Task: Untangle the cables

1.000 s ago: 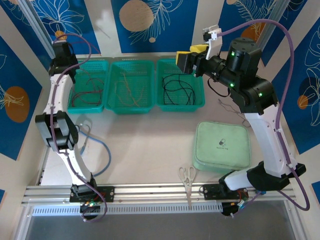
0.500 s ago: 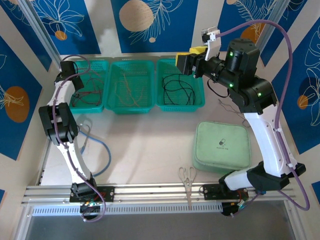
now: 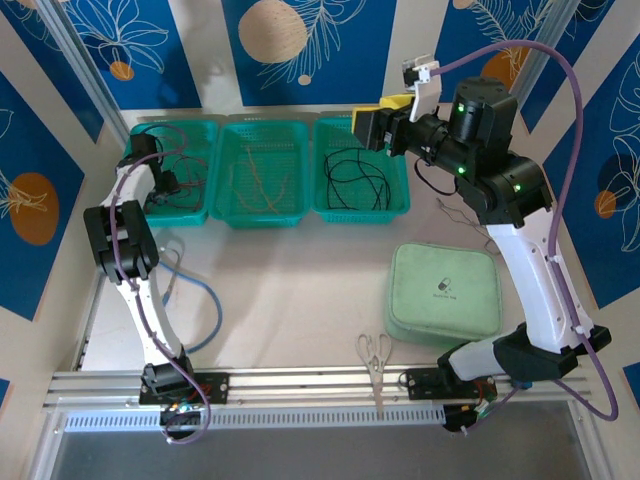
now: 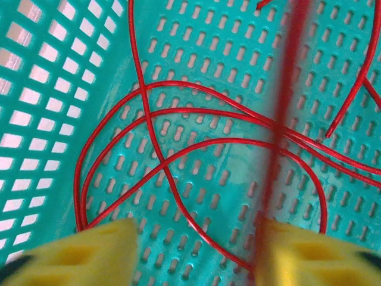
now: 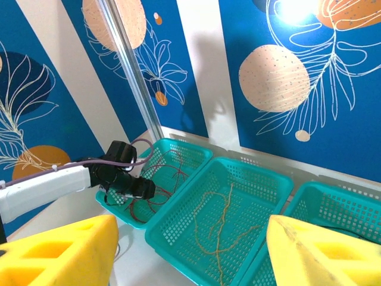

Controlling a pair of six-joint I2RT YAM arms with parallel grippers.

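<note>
Directly under the left claw (image 4: pixel 196 250): the slotted floor of the left basket (image 4: pixel 41 89), with the red cables (image 4: pixel 178 149) lying in loose loops that cross each other at several spots. The claw's pads are apart and nothing is clamped. One red strand runs blurred, close to the lens, just inside the right-hand pad; can't tell if it touches.

Right claw (image 5: pixel 190 256): held high, pads wide apart, empty. Ahead of and below it is the middle basket (image 5: pixel 250 179) with the tan cables (image 5: pixel 220 229). The black cables (image 3: pixel 355 180) sit in the right basket (image 3: pixel 395 208), just below that claw in the top view.

Progress, my read: the separation looks essentially done, with one colour per basket and no mixed bundle on the table. What's left is probably just getting the left claw clear of the red strand and out of the basket. A few thin dark strands (image 3: pixel 462 212) lie on the table behind the right claw, beside its arm. They're too small to tell whether they are cable, so they may be leftover work.

Materials:
- Cables: thin, round, smooth-jacketed and limp, so they hold loose curves. The tan ones look kinkier.
- Baskets: teal moulded plastic, rectangular, with gridded walls and slotted floors. Strand ends could snag in the slots.
- Pads: yellow foam-like blocks with recessed cut-outs.
- Well behind both claws, toward the bases: a soft-looking green square pouch (image 3: pixel 445 295) with rounded corners, metal scissors (image 3: pixel 375 352) and a blue-tubed stethoscope (image 3: pixel 205 300).
</note>
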